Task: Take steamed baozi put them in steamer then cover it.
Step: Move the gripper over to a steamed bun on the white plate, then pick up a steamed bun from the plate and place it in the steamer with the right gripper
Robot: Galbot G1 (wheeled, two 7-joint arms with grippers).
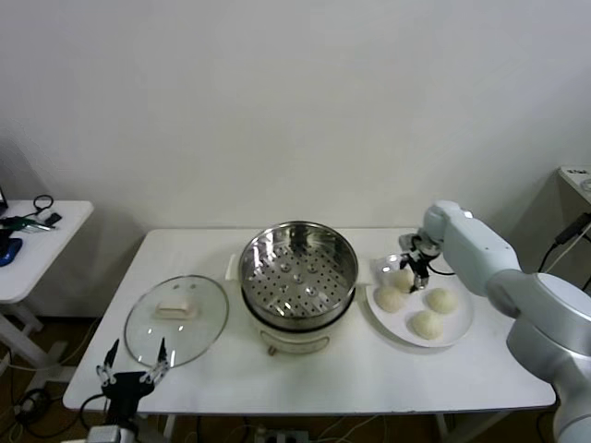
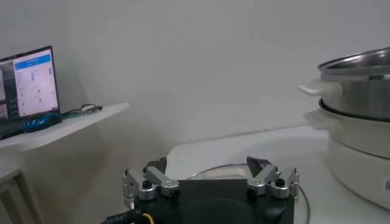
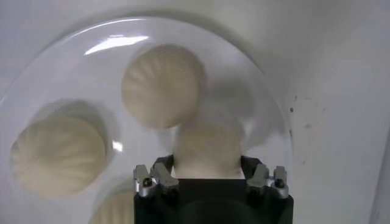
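Four baozi lie on a white plate [image 1: 453,336] to the right of the steamer [image 1: 298,268], whose perforated tray holds nothing. My right gripper [image 1: 413,268] is down over the plate's back left, closing on one baozi [image 3: 209,149], with a finger to each side. Three other baozi [image 3: 161,85] [image 3: 58,155] [image 3: 116,210] sit free around it. The cover [image 1: 176,318], clear glass with a cream handle, lies flat on the table left of the steamer. My left gripper [image 1: 132,365] hangs open just in front of the cover, holding nothing.
The steamer [image 2: 359,91] stands on its white base with side handles mid-table. A small side table [image 1: 37,235] with cables and a laptop [image 2: 27,85] stands to the far left. Another piece of furniture shows at the right edge [image 1: 577,180].
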